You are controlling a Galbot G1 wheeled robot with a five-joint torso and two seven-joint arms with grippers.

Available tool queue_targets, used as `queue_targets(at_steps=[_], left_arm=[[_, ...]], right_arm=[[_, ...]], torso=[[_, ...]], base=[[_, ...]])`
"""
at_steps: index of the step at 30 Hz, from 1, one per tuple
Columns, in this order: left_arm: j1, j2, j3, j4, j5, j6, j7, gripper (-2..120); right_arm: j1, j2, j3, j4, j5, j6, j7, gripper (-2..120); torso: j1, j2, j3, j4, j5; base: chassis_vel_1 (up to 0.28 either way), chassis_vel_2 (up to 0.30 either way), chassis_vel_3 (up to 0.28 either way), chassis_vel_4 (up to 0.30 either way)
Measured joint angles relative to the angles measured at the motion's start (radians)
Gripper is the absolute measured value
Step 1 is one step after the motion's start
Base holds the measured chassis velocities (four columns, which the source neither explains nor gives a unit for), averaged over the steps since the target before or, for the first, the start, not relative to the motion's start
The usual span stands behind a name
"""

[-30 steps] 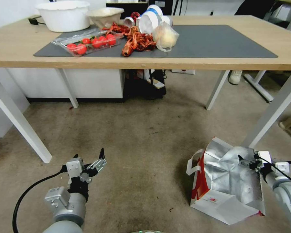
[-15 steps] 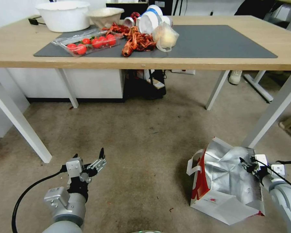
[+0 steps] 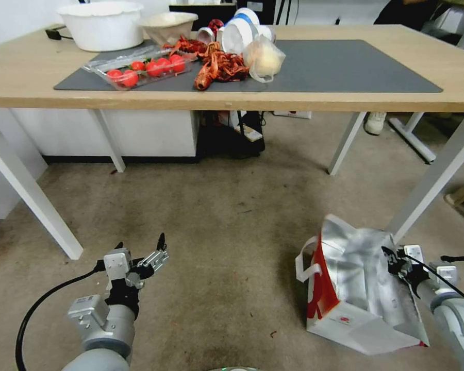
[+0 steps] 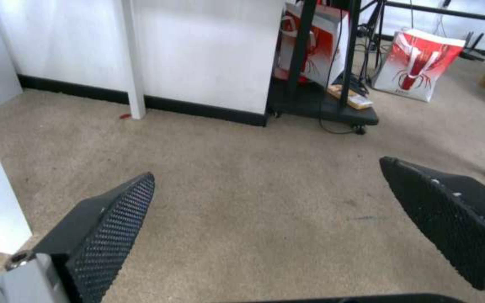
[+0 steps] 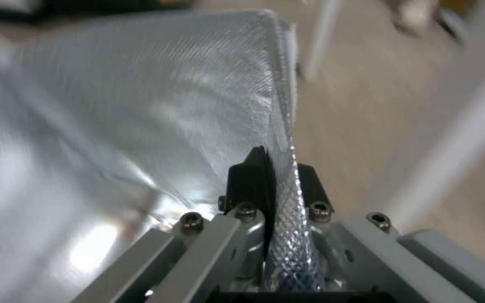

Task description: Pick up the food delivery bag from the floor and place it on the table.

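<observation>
The food delivery bag (image 3: 355, 288) sits on the floor (image 3: 227, 216) at the robot's right, beside a white leg of the bench (image 3: 294, 100), its mouth gaping so the silver foil lining shows, one red side panel and a white handle facing the middle of the room. The right gripper (image 3: 394, 256) is at the bag's upper rim on the far-right side; in the right wrist view its jaws are clamped on that foil-lined edge (image 5: 279, 139), the sheet pinched flat between them. The left gripper (image 3: 149, 257) hovers low over bare floor well apart from the bag, jaws spread wide with nothing between them.

The step in hand looks like the grasp-and-lift: the hold is made, and the bag's base appears to rest on the floor. The next move likely calls for a high, steady lift to clear the bench edge, since a thin paper rim may tear or slip, then a carry to the open dark grey mat (image 3: 355, 67), away from the food.
</observation>
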Motion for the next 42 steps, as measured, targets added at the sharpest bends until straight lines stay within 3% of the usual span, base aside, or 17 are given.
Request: queue_targets(at_steps=[4, 7, 8, 11, 25, 27, 30, 42], left_arm=[[0.002, -0.002, 0.0, 0.0, 0.002, -0.002, 0.0, 100], [0.003, -0.002, -0.003, -0.002, 0.0, -0.005, -0.001, 100], [0.003, -0.002, -0.003, -0.002, 0.0, -0.005, -0.001, 100], [0.0, -0.001, -0.005, -0.002, -0.001, -0.005, -0.002, 100], [-0.003, 0.001, -0.011, -0.002, -0.006, -0.005, -0.003, 100], [-0.003, 0.001, -0.015, -0.004, -0.01, 0.004, -0.001, 100], [-0.004, 0.001, -0.016, -0.004, -0.01, 0.006, 0.0, 100], [0.003, -0.005, -0.021, -0.024, -0.016, 0.023, -0.003, 100]], right_arm=[[-0.027, -0.018, 0.018, 0.081, 0.054, 0.071, -0.126, 0], [-0.047, -0.042, 0.033, 0.149, 0.129, 0.21, -0.401, 0], [-0.047, -0.042, 0.033, 0.149, 0.129, 0.21, -0.401, 0], [-0.05, -0.051, 0.035, 0.204, 0.182, 0.237, -0.552, 0], [-0.04, -0.077, 0.038, 0.238, 0.241, 0.22, -0.809, 0], [-0.033, -0.093, 0.03, 0.229, 0.307, 0.216, -0.908, 0], [-0.025, -0.104, 0.021, 0.219, 0.373, 0.211, -0.966, 0], [-0.026, -0.12, 0.02, 0.237, 0.533, 0.102, -1.102, 0]], torso=[[0.0, 0.0, 0.0, 0.0, -0.0002], [0.0, 0.0, 0.0, 0.0, -0.0002], [0.0, 0.0, 0.0, 0.0, -0.0002], [0.0, 0.0, 0.0, 0.0, -0.0002], [0.0, 0.0, 0.0, -0.0002, 0.0001], [0.0, 0.0, 0.0, -0.0001, 0.0], [0.0, 0.0, 0.0, 0.0, 0.0002], [0.0, 0.0, 0.0, -0.0001, 0.0001]], base=[[0.0, 0.0, 0.0, 0.0], [0.0, 0.0, 0.0, 0.0], [0.0, 0.0, 0.0, 0.0], [0.0, 0.0, 0.0, 0.0], [0.0, 0.0, 0.0, 0.0], [0.0, 0.0, 0.0, 0.0], [0.0, 0.0, 0.0, 0.0], [0.0, 0.0, 0.0, 0.0]])
